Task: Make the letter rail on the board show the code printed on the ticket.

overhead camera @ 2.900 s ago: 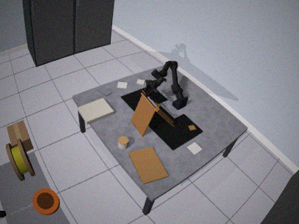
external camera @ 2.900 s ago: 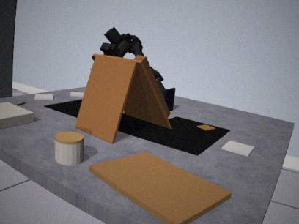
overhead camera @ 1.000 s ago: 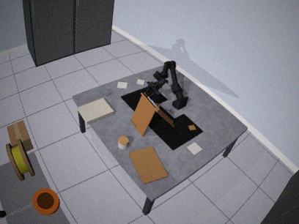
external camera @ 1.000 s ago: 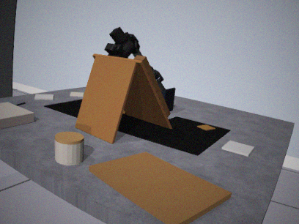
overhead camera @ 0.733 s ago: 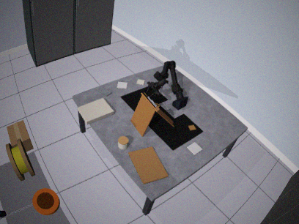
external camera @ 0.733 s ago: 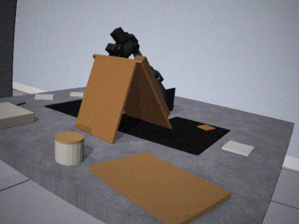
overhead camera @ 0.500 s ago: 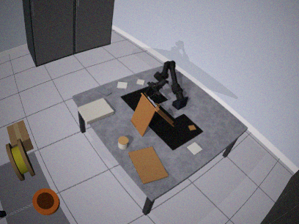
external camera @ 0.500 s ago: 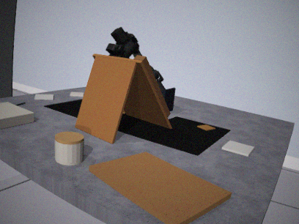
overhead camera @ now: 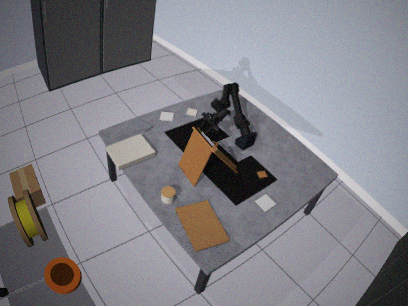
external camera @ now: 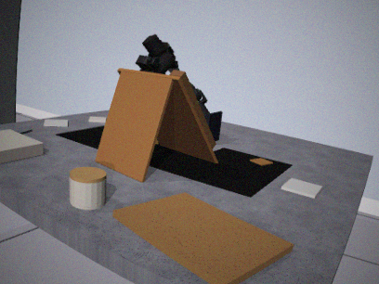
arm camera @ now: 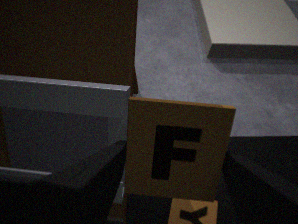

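My gripper (overhead camera: 207, 120) (arm camera: 174, 153) is shut on an upright wooden tile with a black F (arm camera: 190, 137). In the wrist view the tile stands at the right end of the clear letter rail (arm camera: 60, 90), its left edge close to the rail; whether it has entered the rail cannot be told. The tent-shaped wooden board (overhead camera: 194, 159) (external camera: 135, 121) hides part of the gripper in the exterior view. A Y tile (arm camera: 206, 206) shows below the F tile. Another small wooden tile (overhead camera: 262, 174) (external camera: 261, 161) lies on the black mat (overhead camera: 237, 192) (external camera: 241, 186). No ticket code is readable.
A thick pale slab (overhead camera: 131, 150) (external camera: 19, 146) lies beyond the rail's end. A lidded jar (overhead camera: 168, 195) (external camera: 87, 188) and a flat cork-like sheet (overhead camera: 202, 225) (external camera: 200, 237) lie in front of the board. White cards (overhead camera: 265, 202) (external camera: 302, 187) (overhead camera: 167, 116) lie around the mat.
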`<state>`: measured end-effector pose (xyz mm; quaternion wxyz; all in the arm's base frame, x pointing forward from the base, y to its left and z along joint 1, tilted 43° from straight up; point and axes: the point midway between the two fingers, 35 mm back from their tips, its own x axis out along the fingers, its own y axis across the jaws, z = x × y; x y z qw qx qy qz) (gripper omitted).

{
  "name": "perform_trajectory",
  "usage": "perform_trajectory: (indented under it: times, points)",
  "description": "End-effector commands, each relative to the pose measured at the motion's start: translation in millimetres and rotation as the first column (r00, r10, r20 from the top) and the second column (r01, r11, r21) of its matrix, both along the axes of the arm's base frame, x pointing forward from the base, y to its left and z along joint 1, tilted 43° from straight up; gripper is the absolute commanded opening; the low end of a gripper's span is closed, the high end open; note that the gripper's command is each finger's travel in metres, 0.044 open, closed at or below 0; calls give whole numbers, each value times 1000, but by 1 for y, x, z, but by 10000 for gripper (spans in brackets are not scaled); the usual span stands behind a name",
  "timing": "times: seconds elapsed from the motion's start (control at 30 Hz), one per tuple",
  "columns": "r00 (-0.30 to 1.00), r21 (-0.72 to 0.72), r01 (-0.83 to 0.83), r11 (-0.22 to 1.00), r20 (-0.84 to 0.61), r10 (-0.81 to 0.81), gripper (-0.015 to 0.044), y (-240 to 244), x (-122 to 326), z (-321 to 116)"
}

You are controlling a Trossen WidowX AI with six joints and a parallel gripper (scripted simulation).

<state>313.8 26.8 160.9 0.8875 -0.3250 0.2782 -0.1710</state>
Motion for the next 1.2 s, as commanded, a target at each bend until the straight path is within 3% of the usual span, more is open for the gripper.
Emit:
perform_trajectory:
  times: [0.0, 1.17]
  points:
    - [1000, 0, 1, 1000, 2, -1, 0, 2, 0, -2]
    - [1000, 1, 1, 1000, 2, -1, 0, 15, 2, -13]
